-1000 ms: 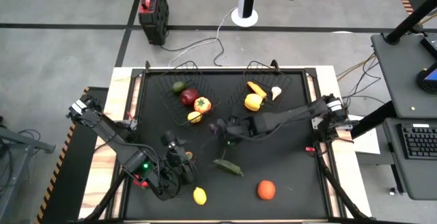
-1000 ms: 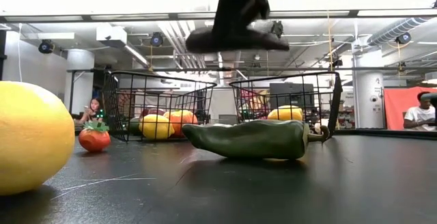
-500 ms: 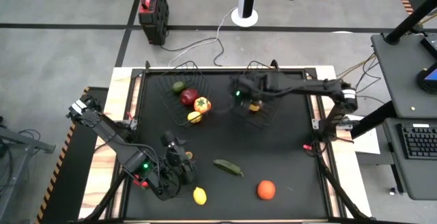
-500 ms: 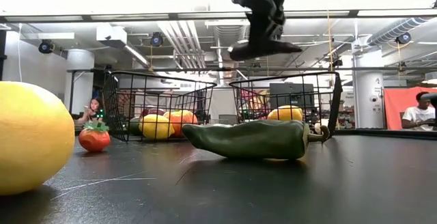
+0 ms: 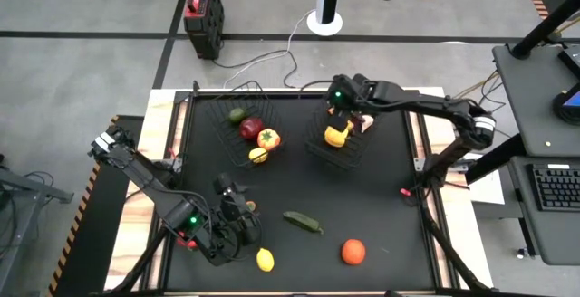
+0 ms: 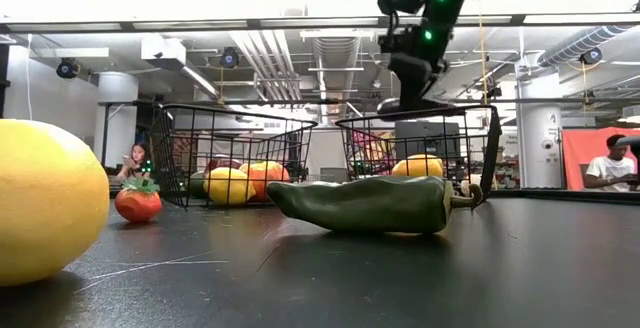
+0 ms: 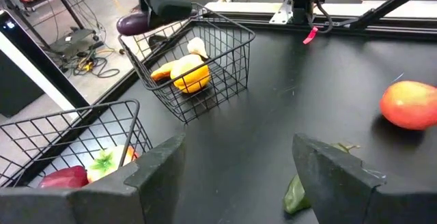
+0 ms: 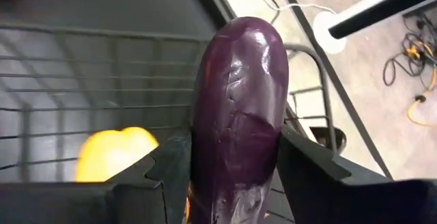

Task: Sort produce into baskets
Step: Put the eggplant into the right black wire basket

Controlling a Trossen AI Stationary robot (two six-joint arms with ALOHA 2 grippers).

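From above, you are seeing the right gripper [image 5: 343,107] hanging over the right basket [image 5: 319,141]; its load is hiding there. The low view is showing you the green pepper [image 6: 365,204] lying before both baskets. The left wrist view is showing the left gripper [image 7: 239,173] standing wide and empty. The right wrist view is showing the eggplant [image 8: 237,115] being pinched between its fingers [image 8: 167,162]. No writing is readable.

A glossy purple eggplant [image 8: 239,108] sits between the right gripper [image 8: 229,176]'s dark fingers, with a yellow pepper [image 8: 113,152] in the black wire-mesh basket [image 5: 349,148] beneath it. Near the left gripper [image 7: 239,176] lie a green pepper [image 5: 302,222], a yellow lemon [image 5: 265,260] and an orange-red fruit [image 5: 353,252].
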